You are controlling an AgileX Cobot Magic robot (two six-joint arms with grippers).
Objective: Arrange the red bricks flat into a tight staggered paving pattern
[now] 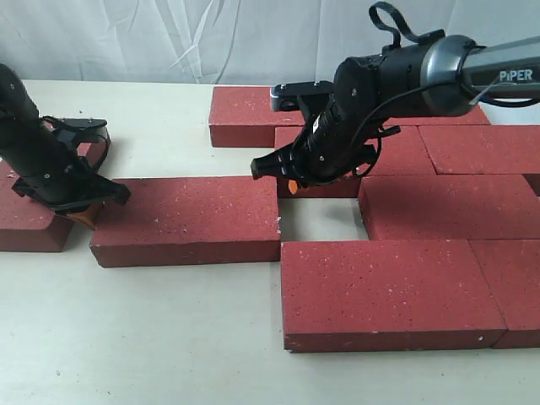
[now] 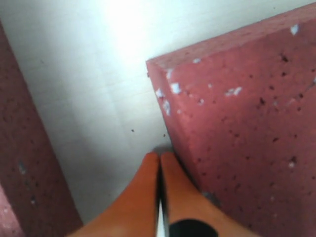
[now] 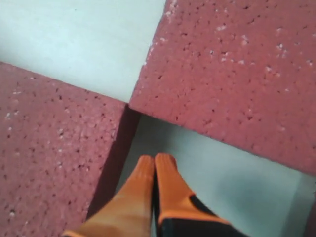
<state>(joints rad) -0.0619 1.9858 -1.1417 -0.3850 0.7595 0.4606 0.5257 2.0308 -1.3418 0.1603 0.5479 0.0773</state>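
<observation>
The left gripper (image 2: 159, 163) has its two orange fingertips pressed together with nothing between them. They point at bare table (image 2: 89, 98) in the gap between two bricks, just beside the chipped, white-flecked corner of the loose brick (image 1: 190, 219). Whether they touch its side cannot be told. The far-left brick (image 1: 29, 215) lies on the gripper's other side, partly under the arm.

The right gripper (image 3: 154, 163) is closed on nothing as well, orange tips together. It hangs over a small pocket of bare table with bricks around it, near the front edge of a brick in the second row.

Nine red bricks (image 1: 392, 291) can be counted in the exterior view, though the two arms cover some joints, so the count is not certain. About seven lie packed edge to edge on the right, in four rows with offset joints. The loose brick lies left of them, its right end close to the pack. The far-left brick is set apart from it by the gap where the left gripper sits. All lie flat.

The bricks are dark-red rectangular slabs with a gritty surface, speckled white and pitted with small dark holes.

The table is a plain cream surface. A creased white sheet (image 1: 126, 38) hangs behind it. The right arm (image 1: 472, 72) is grey and black and carries the word "PiPER".
</observation>
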